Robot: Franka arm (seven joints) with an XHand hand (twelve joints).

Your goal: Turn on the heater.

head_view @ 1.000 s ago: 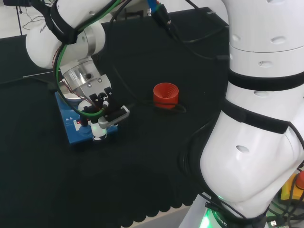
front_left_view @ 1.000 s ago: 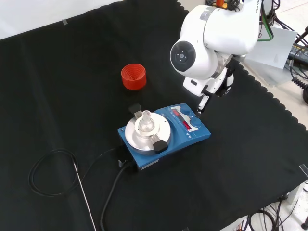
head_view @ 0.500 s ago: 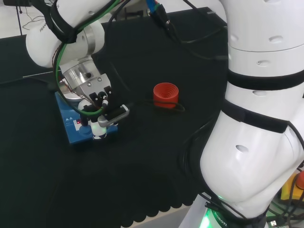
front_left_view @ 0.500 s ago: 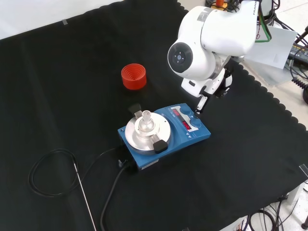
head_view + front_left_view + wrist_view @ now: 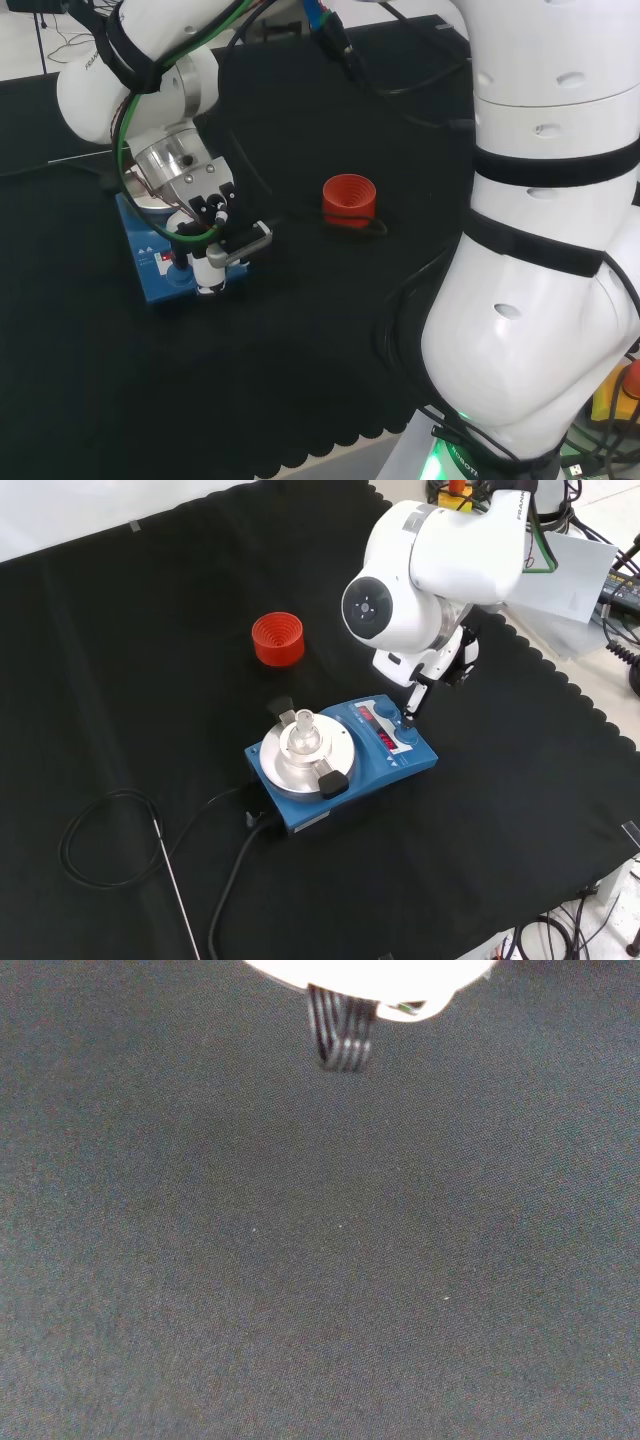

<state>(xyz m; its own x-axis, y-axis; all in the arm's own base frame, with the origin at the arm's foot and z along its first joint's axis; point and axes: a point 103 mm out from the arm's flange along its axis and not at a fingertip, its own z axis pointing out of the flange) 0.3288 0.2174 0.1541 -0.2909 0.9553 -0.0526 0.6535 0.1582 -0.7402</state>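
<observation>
In the front view the blue heater (image 5: 340,760) sits mid-surface, its round metal plate (image 5: 303,756) to the left and its control panel (image 5: 393,730) with red display to the right. A red ring (image 5: 278,638) stands well apart, farther back, and a black cable (image 5: 110,830) loops at the near left. The hand (image 5: 425,675) hangs just above the panel's far right corner, one straight finger (image 5: 409,712) pointing down at a knob there, touching or almost. The other fingers look tucked back; it holds nothing. The control lies directly below the fingertip, so I judge the coming move a short press or twist downward.
</observation>
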